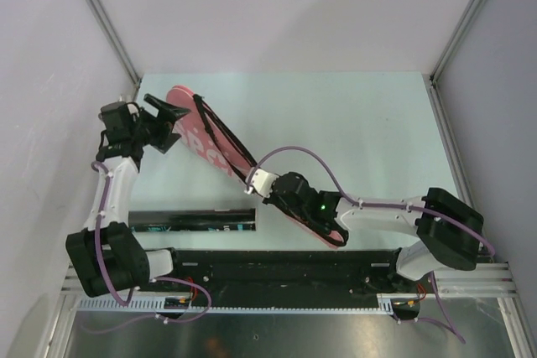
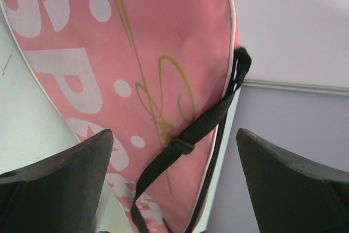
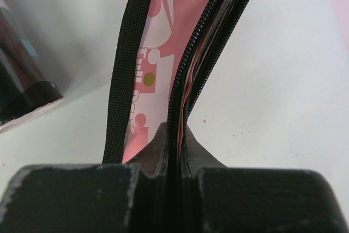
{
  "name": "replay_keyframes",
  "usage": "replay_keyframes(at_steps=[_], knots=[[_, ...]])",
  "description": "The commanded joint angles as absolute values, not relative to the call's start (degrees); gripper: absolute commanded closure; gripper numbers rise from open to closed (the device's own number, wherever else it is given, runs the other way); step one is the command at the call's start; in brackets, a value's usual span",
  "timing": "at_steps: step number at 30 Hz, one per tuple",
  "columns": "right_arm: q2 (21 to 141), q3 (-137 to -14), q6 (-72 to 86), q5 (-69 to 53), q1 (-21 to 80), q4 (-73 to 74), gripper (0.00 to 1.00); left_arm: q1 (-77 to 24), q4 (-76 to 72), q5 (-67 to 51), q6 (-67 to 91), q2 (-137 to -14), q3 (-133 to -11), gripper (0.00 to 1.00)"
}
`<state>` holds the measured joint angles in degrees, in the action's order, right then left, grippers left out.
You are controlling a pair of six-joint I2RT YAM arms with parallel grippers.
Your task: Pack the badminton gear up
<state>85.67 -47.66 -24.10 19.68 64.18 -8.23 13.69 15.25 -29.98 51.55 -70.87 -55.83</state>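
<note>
The pink racket-shaped bag (image 1: pixel 204 144) lettered "SPORT" is held up diagonally over the table, its wide end at the far left. My left gripper (image 1: pixel 170 121) hovers open over that wide end. In the left wrist view the bag (image 2: pixel 136 53) and its black strap (image 2: pixel 188 135) show between the spread fingers (image 2: pixel 60 181), untouched. My right gripper (image 1: pixel 256 184) is shut on the bag's zipper edge (image 3: pixel 188 69) near the narrow part, and the black zipper teeth run straight into the closed jaws (image 3: pixel 175 135). A long black tube (image 1: pixel 193 220) lies near the front, left of the right gripper.
The tube's end (image 3: pixel 22 88) sits close to the left of the right gripper. The black strap (image 3: pixel 128 64) hangs along the bag beside the zipper. The table's far left edge and grey wall (image 2: pixel 294 151) are just past the bag's wide end.
</note>
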Motion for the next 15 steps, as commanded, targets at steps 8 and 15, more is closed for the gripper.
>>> replay_keyframes(at_steps=[8, 15], knots=[[83.5, -43.6, -31.7, 31.1, 70.0, -17.2, 1.0, 14.0, 27.1, -15.2, 58.1, -77.6, -71.9, 0.0], [82.4, -42.3, -33.3, 33.0, 72.2, -18.6, 1.0, 12.7, 31.5, -12.5, 54.6, -85.2, -78.0, 0.0]])
